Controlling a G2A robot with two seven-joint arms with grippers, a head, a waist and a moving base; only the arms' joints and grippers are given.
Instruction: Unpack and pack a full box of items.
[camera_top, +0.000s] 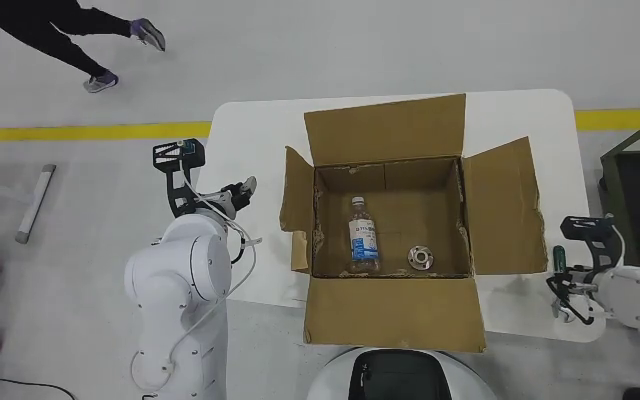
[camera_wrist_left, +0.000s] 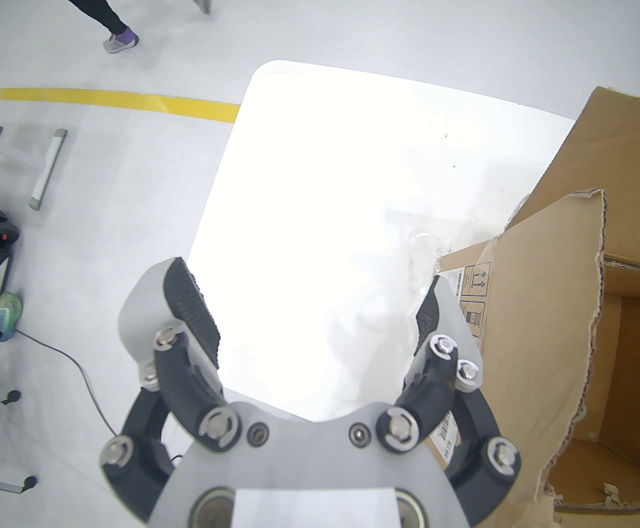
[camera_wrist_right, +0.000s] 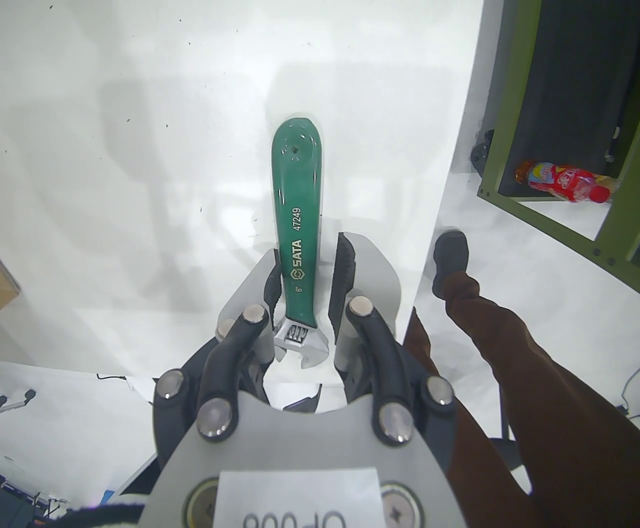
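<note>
1. The cardboard box (camera_top: 395, 310) sits in the middle of the table (camera_top: 260, 130), all four flaps folded outward.
2. Inside, a bottle (camera_top: 363, 238) lies flat on the box floor, cap toward the far wall; a small round metal fitting (camera_top: 420, 258) lies just beside it, toward the robot's right.
3. The wrench (camera_wrist_right: 299, 210) (green handle, bare metal head) lies on the table outside the box, in the narrow strip between the right flap and the table's right edge.
4. The right gripper (camera_wrist_right: 310, 250) straddles the wrench's handle near the head. Its jaws stand slightly apart, one pad against the handle and the other with a gap, so nothing is clamped.
5. The left gripper (camera_wrist_left: 305, 285) hovers over the white table surface left of the box, jaws spread wide and holding nothing, just beside the torn left flap.
6. The left side of the table gives more room than the right.
</note>
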